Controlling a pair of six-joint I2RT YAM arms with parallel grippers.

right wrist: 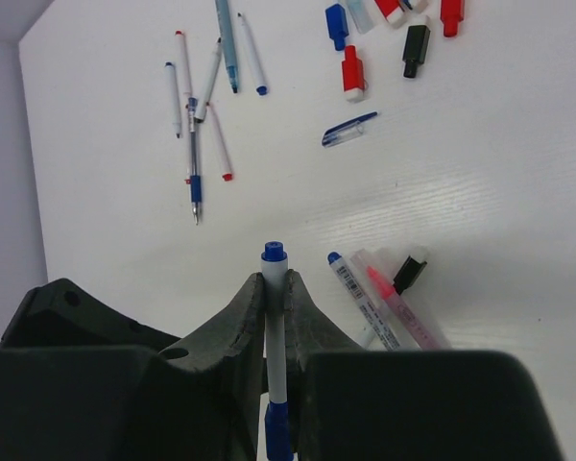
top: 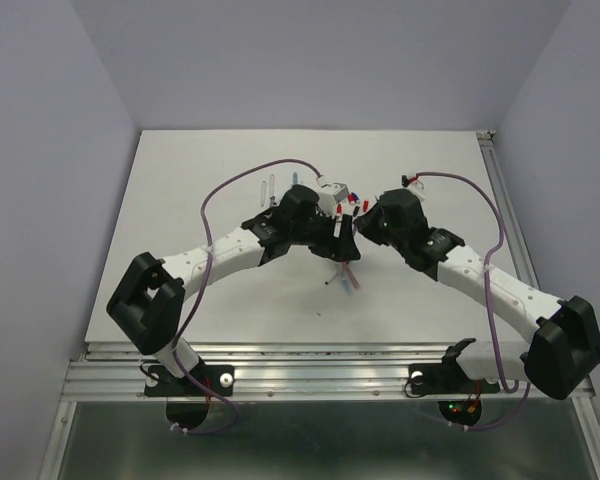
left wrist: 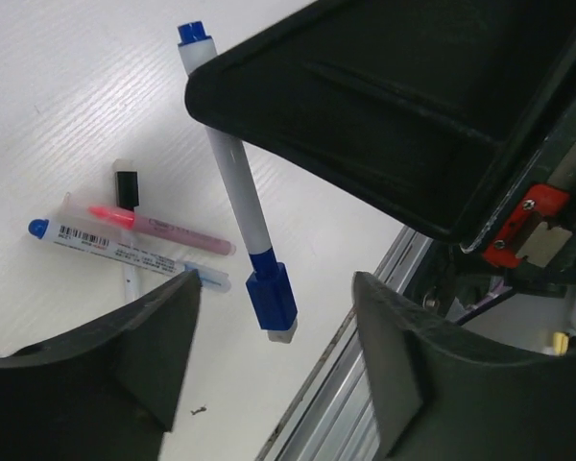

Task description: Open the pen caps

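My right gripper (right wrist: pixel 276 283) is shut on a white pen (right wrist: pixel 275 259) and holds it above the table. The pen's blue cap (left wrist: pixel 273 300) points toward my left gripper (left wrist: pixel 276 322). That gripper is open, with one finger on each side of the cap and a gap on both sides. In the top view the two grippers (top: pixel 347 230) meet over the middle of the table. Loose pen caps lie farther back: a blue one (right wrist: pixel 337 25), a red one (right wrist: pixel 352 73) and a black one (right wrist: pixel 415 50).
A small pile of pens (right wrist: pixel 384 298) lies on the table under the grippers, among them a pink one (left wrist: pixel 163 227). Several more pens (right wrist: pixel 206 96) lie at the far left. The grey box (top: pixel 334 190) behind the grippers is the left one's wrist camera. The table's metal rail (left wrist: pixel 365 384) runs close by.
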